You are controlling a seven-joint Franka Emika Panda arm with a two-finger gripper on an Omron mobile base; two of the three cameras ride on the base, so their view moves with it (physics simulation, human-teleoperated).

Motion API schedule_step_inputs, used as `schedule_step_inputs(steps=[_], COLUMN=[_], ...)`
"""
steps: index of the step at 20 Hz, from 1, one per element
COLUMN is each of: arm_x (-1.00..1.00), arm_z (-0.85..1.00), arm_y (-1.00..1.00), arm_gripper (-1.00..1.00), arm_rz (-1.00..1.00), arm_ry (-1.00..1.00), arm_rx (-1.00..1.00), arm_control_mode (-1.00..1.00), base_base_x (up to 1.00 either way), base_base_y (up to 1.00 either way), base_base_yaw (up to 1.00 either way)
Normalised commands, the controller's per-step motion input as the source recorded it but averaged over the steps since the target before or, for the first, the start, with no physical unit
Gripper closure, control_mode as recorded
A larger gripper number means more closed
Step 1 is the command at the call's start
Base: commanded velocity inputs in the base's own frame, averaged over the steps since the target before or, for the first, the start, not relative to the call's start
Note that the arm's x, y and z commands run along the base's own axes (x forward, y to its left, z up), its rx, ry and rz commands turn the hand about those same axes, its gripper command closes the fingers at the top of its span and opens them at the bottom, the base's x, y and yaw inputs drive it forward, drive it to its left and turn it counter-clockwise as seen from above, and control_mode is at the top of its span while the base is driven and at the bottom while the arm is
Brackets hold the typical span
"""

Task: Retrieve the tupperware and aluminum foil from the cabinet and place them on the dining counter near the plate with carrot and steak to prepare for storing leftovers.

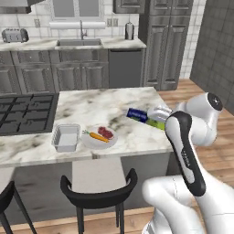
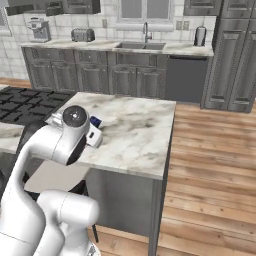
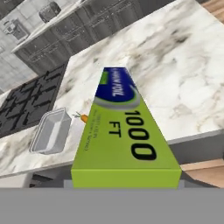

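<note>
- Tupperware point(image 1: 66, 137) already down on tabletop point(image 1: 91, 107), just left of plate point(image 1: 98, 139).
- Aluminum foil point(image 3: 120, 131) clamped in my claw point(image 1: 157, 115), above tabletop; placing it remains.

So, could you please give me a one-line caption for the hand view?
Foil box held over the marbled island counter, with the plastic container beside the cooktop.
</note>
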Motion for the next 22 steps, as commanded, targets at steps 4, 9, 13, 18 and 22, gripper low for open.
schedule_step_inputs(steps=[4, 9, 13, 18, 22], arm_x=[0.68, 0.73, 0.79, 0.78, 0.74], arm_z=[-0.37, -0.57, -0.66, -0.64, -0.59], arm_y=[0.0, 0.0, 0.02, 0.09, 0.13], arm_gripper=[1.0, 1.0, 1.0, 1.0, 1.0], arm_rz=[0.0, 0.0, 0.0, 0.0, 0.0], arm_ry=[0.22, 0.08, 0.02, 0.0, 0.0], arm_rx=[0.06, 0.02, 0.0, 0.0, 0.0], arm_control_mode=[-1.0, -1.0, -1.0, -1.0, -1.0], base_base_x=[0.0, 0.0, 0.0, 0.0, 0.0], base_base_y=[0.0, 0.0, 0.0, 0.0, 0.0], base_base_yaw=[0.0, 0.0, 0.0, 0.0, 0.0])
